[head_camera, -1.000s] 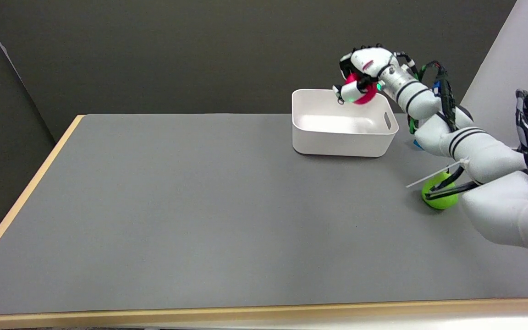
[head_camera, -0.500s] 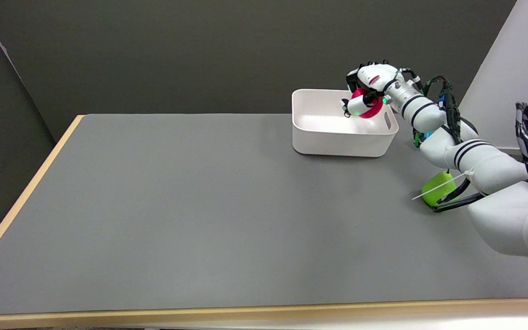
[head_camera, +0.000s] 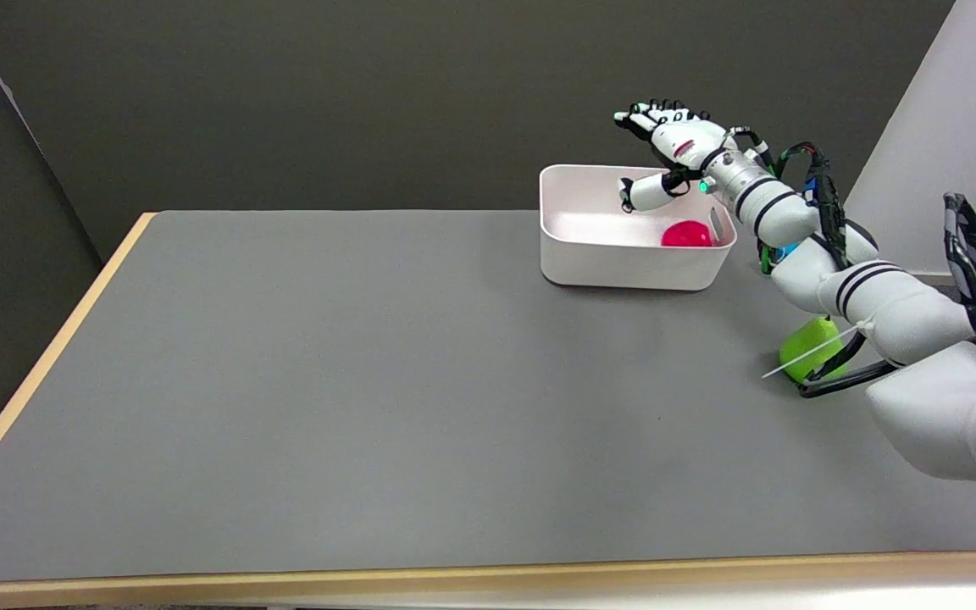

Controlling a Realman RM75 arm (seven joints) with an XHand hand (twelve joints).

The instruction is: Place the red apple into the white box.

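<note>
Red apple (head_camera: 685,234) lies inside the white box (head_camera: 623,263), near its right wall, as the right hand (head_camera: 673,144) hovers just above the far rim, fingers spread and empty, apparently to drop it cleanly; a green object (head_camera: 808,346) sits on the grey table (head_camera: 369,381) under the forearm, well clear

Right hand (head_camera: 673,148): white shells, black at the fingertips and joints; small red mark on the back.
Wrist (head_camera: 729,174): silver-grey metal collar; small green light at its side.
Right arm (head_camera: 878,296): glossy white rounded segments, widening toward the lower right; paired black bands at the joints.
Cables (head_camera: 823,191): black bundle looped beside the forearm, with green and blue bits; a second black loop further right.
Cable tie (head_camera: 810,356): thin, white, projecting from the arm.
</note>
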